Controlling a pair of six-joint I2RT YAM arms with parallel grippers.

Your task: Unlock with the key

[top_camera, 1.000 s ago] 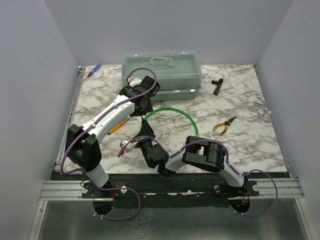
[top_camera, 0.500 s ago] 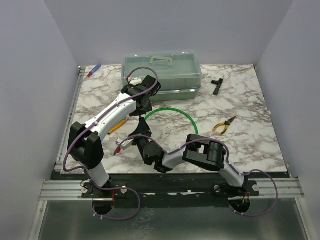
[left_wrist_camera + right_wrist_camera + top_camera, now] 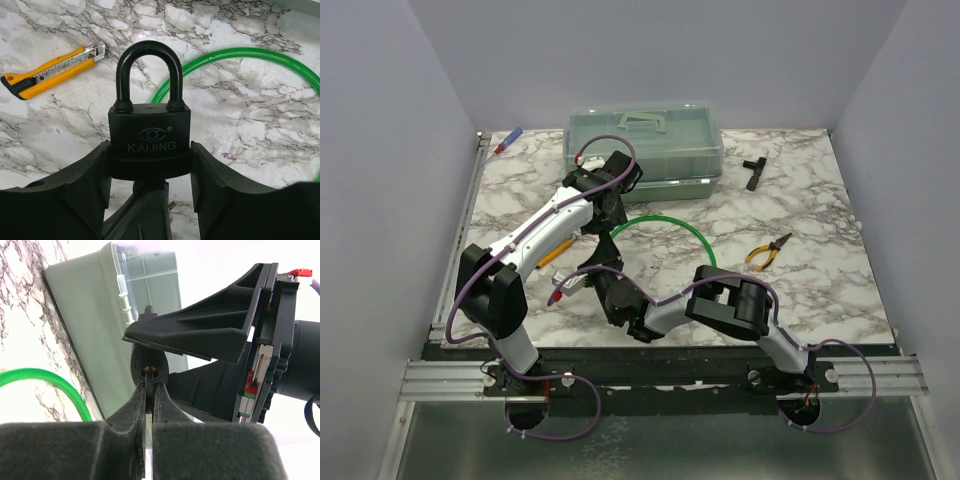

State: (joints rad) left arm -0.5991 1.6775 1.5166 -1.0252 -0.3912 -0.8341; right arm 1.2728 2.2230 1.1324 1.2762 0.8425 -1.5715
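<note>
The right arm has crept left and forward, so the right gripper (image 3: 148, 390), pinched tight on the key (image 3: 148, 381), meets the underside of the padlock (image 3: 150, 142). The left gripper (image 3: 150, 170) clasps the lock's body to steady it, keyhole turned toward the blade. A green hose (image 3: 240, 55) lies beyond.

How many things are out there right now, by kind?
Hand tools: 3 (knife, pliers, T-tool)
Lock parts: 2 (padlock, key)
Box: 1
Hose: 1
Marker: 1
Total: 8
</note>
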